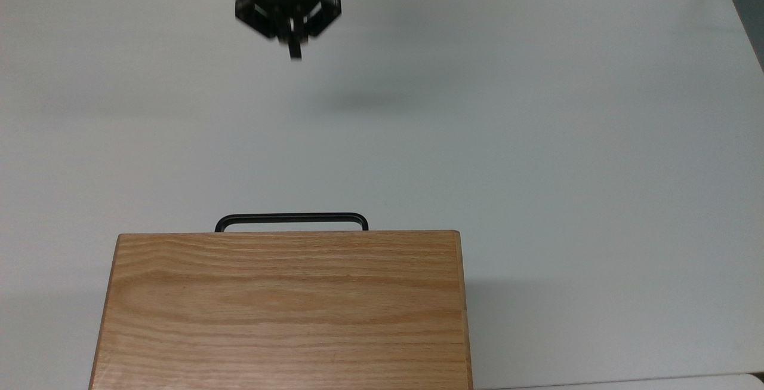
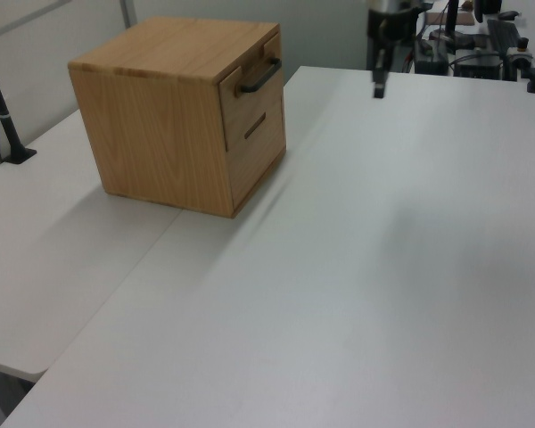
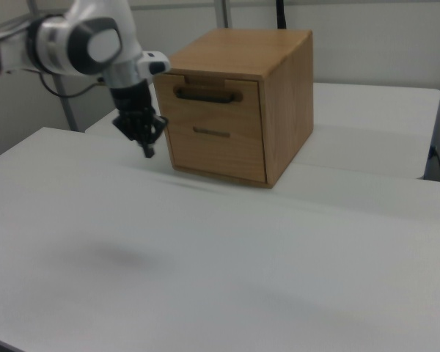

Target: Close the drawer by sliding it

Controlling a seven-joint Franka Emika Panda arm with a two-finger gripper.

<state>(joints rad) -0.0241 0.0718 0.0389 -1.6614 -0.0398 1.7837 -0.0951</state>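
Overhead view; two oblique flanking views

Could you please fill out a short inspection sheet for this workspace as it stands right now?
Surface: white table, with a seam between two tabletops in the left view.
Job's things: top drawer sits pushed in, flush with the cabinet; its black bar handle is free.
Clutter: nothing seen.
Pincer: pincer hangs over the table apart from the handle, fingers together, holding nothing.
Cables: a dark cable beside the black post at the left view's left.
Surroundings: lower drawer also shut; grey partition walls behind; equipment at the left view's upper right.
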